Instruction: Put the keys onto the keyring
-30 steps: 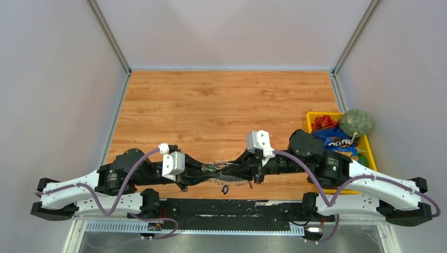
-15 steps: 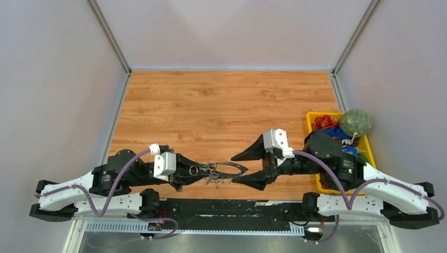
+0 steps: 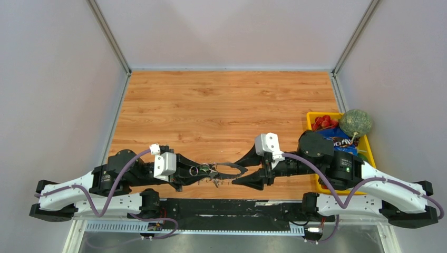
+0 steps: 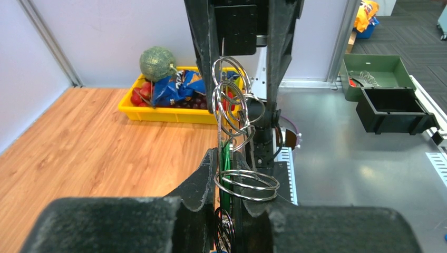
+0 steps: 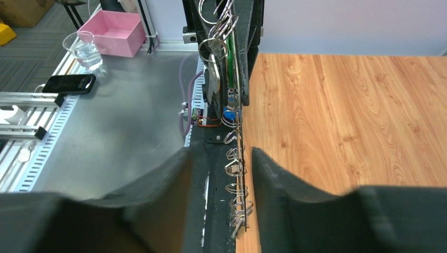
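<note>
Between right tool's [image 3: 234,172] parted jaws, keyring [image 3: 230,167] (in left tool's [image 3: 206,169] pinch)

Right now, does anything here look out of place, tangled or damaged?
Nothing is spilled or broken. The only untidy spot is the large thin silvery keyring hoop pinched in the left end effector: small silvery split rings hang along it at jumbled angles. The right end effector stands open around its free end.

From above, the small metal keys [image 3: 213,171] are too tiny to tell apart. The left gripper [image 4: 225,154] hides the lower part of the thin silvery metal keyring [image 4: 219,126] and most of a green plastic tag [image 4: 226,174].
</note>
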Motion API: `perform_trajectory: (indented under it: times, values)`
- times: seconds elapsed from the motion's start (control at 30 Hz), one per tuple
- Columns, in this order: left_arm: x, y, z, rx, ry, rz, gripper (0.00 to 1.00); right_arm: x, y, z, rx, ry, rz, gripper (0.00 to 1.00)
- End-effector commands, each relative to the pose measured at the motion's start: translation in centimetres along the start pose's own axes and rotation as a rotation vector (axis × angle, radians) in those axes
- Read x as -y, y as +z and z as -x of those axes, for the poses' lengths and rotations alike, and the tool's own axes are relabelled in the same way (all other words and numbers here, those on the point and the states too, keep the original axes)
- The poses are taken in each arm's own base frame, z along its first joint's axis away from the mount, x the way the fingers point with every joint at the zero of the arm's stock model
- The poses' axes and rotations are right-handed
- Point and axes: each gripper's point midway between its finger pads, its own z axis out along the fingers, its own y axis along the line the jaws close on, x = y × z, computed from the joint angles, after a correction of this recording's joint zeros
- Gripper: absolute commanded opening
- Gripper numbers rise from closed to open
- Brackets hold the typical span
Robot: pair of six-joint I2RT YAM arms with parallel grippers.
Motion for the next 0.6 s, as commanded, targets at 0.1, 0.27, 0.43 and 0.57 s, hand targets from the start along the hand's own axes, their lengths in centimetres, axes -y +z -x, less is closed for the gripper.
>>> perform_trajectory:
  times: [0.1,0.27,0.43,0.57]
  values:
    - [0.1,-0.1,2.8,0.097,0.010,-0.010,0.00,-0.4,0.3,1.7,0.022,-0.026,0.034,0.16]
    - [0.1,-0.2,2.6,0.092,0.010,-0.009,0.00,-0.2,0.4,1.8,0.022,-0.033,0.027,0.00]
    - [0.0,-0.4,2.6,0.094,0.009,0.000,0.15,0.2,0.3,1.9,0.039,-0.042,-0.001,0.00]
    - [0.0,-0.8,2.4,0.090,-0.011,0.006,0.47,0.8,0.2,2.0,0.047,-0.037,-0.032,0.00]
